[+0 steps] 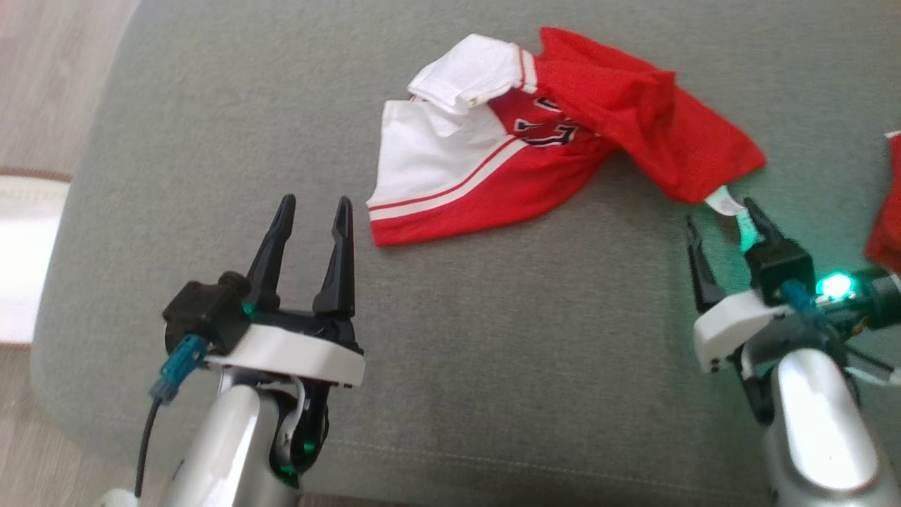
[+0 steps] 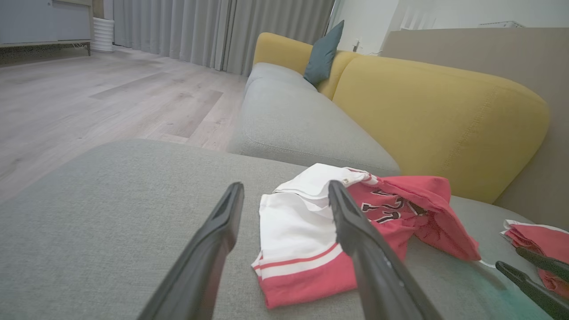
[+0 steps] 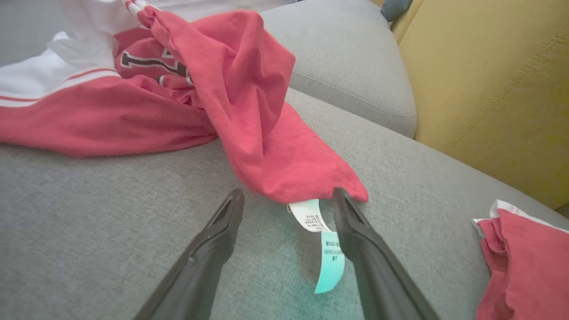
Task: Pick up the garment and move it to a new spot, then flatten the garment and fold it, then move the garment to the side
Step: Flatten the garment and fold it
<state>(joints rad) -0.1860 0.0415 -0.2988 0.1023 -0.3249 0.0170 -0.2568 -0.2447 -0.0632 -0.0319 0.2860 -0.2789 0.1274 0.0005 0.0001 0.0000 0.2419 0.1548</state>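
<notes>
Garment [image 1: 535, 141] lies crumpled on grey cushion [image 1: 493, 338], care label [image 1: 725, 203] trailing.

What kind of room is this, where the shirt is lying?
Most likely a living room, at home or staged: a sofa with a yellow back and grey seat cushions, a teal pillow on it, floor-length grey curtains and a wood floor.

Home living room: sofa [image 2: 400, 102], curtains [image 2: 213, 31]

Garment [image 1: 486, 190]: black, white-edged lettering [image 1: 545, 132], folded over; I cannot read it. Care tag [image 3: 311, 216]: print too small for me.
</notes>
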